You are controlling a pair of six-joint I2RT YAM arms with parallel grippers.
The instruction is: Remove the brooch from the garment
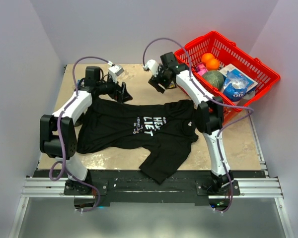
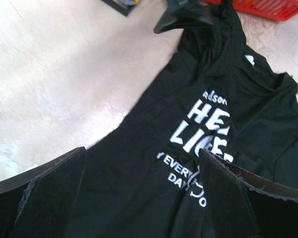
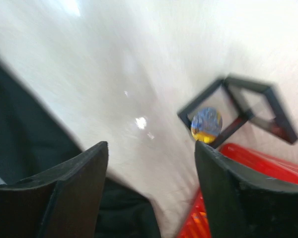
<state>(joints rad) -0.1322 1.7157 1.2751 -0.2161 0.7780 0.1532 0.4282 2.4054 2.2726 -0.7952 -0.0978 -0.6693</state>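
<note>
**Counter** [image 1: 238, 141]: pale, mottled surface; arm bases at the near edge.

**Garment** [image 1: 139, 126]: black short-sleeved T-shirt with white chest lettering. It lies spread across the middle of the counter. One sleeve reaches toward the near edge, and the collar points to the right edge.

**Brooch** [image 1: 189, 124]: probably the small blue-and-yellow piece in the open black display case, seen in the right wrist view. It is round. Neither end effector touches it.

**Left end effector** [image 1: 123, 92]: over the garment's far hem, toward the far left corner. Its fingers are spread wide with nothing between them [image 2: 141, 153]; the lettering shows through the gap.

**Right end effector** [image 1: 159, 82]: over bare counter near the far edge, just beyond the garment. Its fingers are spread and hold nothing [image 3: 150, 146].

**Open black hinged display case** [image 3: 248, 106]: on the counter past the right fingers, blurred, with a small blue-and-yellow round piece [image 3: 206, 124] seen within it.

**Red basket** [image 1: 196, 43]: far right corner. It holds oranges [image 1: 209, 60], a green round item [image 1: 214, 78] and a blue-and-white packet [image 1: 234, 85].
</note>
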